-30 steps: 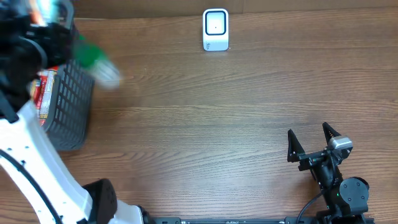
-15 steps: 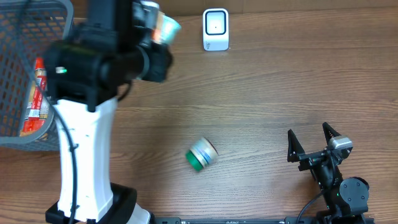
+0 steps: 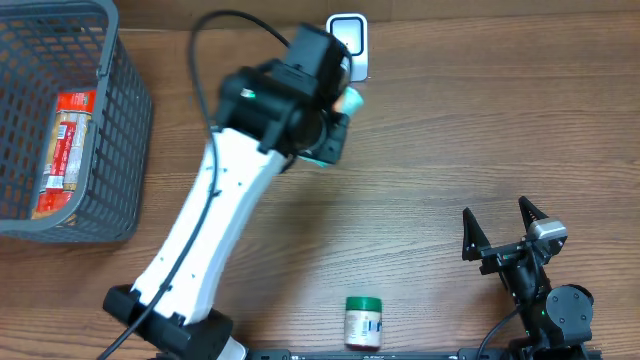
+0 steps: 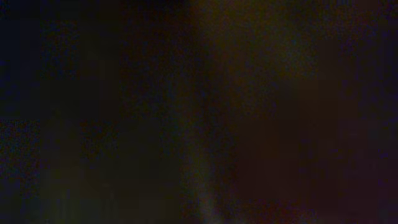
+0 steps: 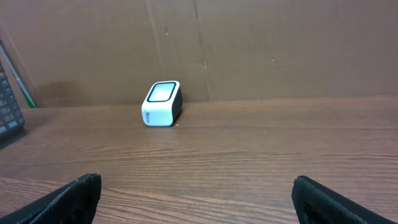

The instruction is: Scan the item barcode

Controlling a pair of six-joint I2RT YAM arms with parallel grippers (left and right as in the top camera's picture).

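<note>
My left arm reaches across the table to the white scanner (image 3: 350, 28) at the back, and its wrist covers the scanner's lower part. At its tip my left gripper (image 3: 338, 112) is shut on a pale teal item (image 3: 352, 100), held just in front of the scanner. No barcode shows. The left wrist view is dark. The right wrist view shows the scanner (image 5: 162, 103) far ahead. My right gripper (image 3: 498, 222) rests open at the front right, its fingertips (image 5: 81, 193) wide apart over bare wood.
A grey mesh basket (image 3: 128, 120) stands at the back left with a red packet (image 3: 64, 150) inside. A green-lidded jar (image 3: 364, 320) lies near the table's front edge. A brown wall backs the table.
My left arm has swung from the basket on the left over to the scanner with the teal item. The green-lidded jar has moved from mid-table to the front edge. The right arm is still.
</note>
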